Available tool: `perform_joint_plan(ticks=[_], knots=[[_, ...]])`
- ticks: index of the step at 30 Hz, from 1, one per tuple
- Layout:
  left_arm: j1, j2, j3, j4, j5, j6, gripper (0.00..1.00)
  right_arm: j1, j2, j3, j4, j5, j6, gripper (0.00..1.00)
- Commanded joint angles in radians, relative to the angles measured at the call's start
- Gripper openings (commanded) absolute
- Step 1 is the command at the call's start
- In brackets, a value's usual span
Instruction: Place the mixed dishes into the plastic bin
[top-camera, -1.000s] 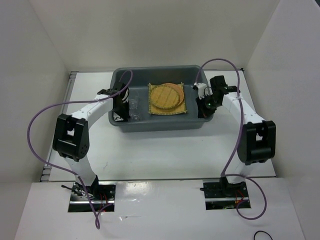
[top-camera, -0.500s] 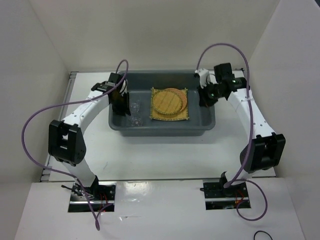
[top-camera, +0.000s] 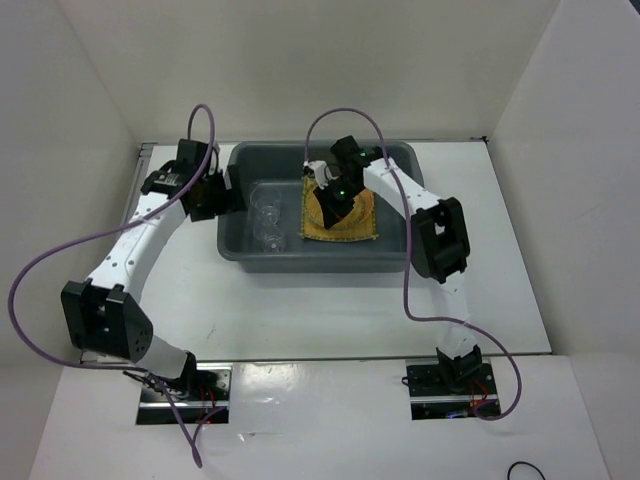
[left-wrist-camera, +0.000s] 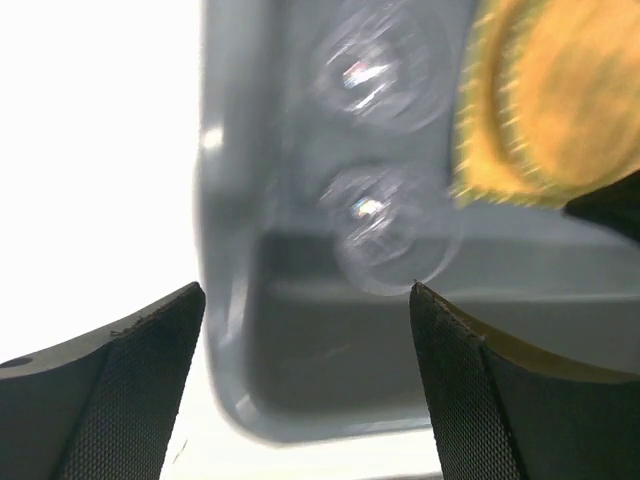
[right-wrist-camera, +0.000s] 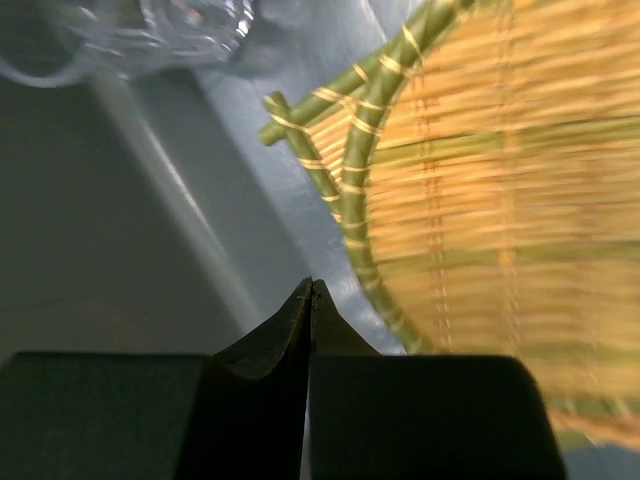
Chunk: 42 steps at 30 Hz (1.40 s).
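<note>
so, white walls (top-camera: 300, 70) box the table (top-camera: 300, 310) in on three sides, and purple cables (top-camera: 60, 250) loop off both arms. the plastic bin (top-camera: 320, 260) sits toward the far edge, long axis running left to right. in its right half the square mat (top-camera: 345, 228) lies flat with the round discs (top-camera: 352, 212) on top. glass cups (top-camera: 268, 212) (blurry up close) sit in the left half. the right arm (top-camera: 440, 240) folds over the bin's right end, with the right gripper (right-wrist-camera: 311, 290) pinched shut on nothing over the mat's left edge, hiding part of the discs. the left gripper (top-camera: 230, 198) hangs wide open and empty at the bin's left wall.
</note>
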Motion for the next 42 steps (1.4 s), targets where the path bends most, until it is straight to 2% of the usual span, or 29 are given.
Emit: perform_joint_plan(ticks=[1, 5, 11, 21, 29, 42], knots=[[0.036, -0.125, -0.098, -0.018, -0.018, -0.019, 0.90, 0.024, -0.017, 0.101, -0.011, -0.029, 0.018, 0.00], [0.085, -0.201, -0.186, -0.008, 0.009, -0.044, 0.91, 0.054, 0.037, 0.150, -0.011, -0.040, 0.018, 0.00], [0.105, -0.253, -0.206, -0.054, 0.020, -0.044, 0.92, 0.108, 0.112, 0.251, -0.011, -0.049, 0.029, 0.00], [0.158, -0.282, -0.215, -0.102, 0.021, 0.010, 0.92, 0.130, 0.247, 0.388, 0.022, 0.063, 0.049, 0.00], [0.179, -0.282, -0.266, -0.102, 0.040, 0.019, 0.92, 0.130, 0.282, 0.397, 0.089, 0.259, 0.081, 0.00], [0.188, -0.264, -0.275, -0.084, 0.060, 0.019, 0.92, 0.111, 0.264, 0.337, 0.143, 0.411, 0.101, 0.00]])
